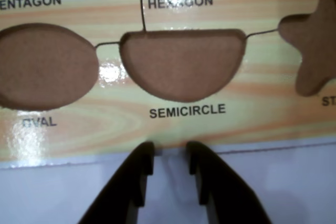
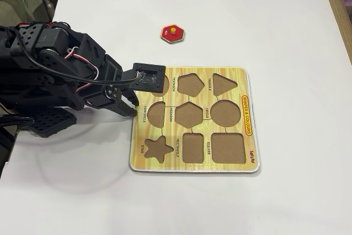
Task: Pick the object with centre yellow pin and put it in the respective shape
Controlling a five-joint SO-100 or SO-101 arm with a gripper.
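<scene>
Red hexagon piece (image 2: 172, 33) lies on the table (image 2: 264, 20), well apart from the board (image 2: 242, 136) and gripper (image 1: 170, 153), whose jaws stand slightly apart, empty. Likely light, stiff wood; the yellow knob (image 2: 172, 27) looks the best hold. Hexagon cutout (image 2: 188, 114) empty.

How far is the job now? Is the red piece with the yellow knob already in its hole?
Nothing is done yet. The red hexagon piece lies on the white table, apart from the shape board. The HEXAGON cutout is empty. In hand: nothing; the gripper hangs at the board's edge by the semicircle cutout, fingers slightly apart and empty. Left: reach the piece, grasp it, place it.
</scene>
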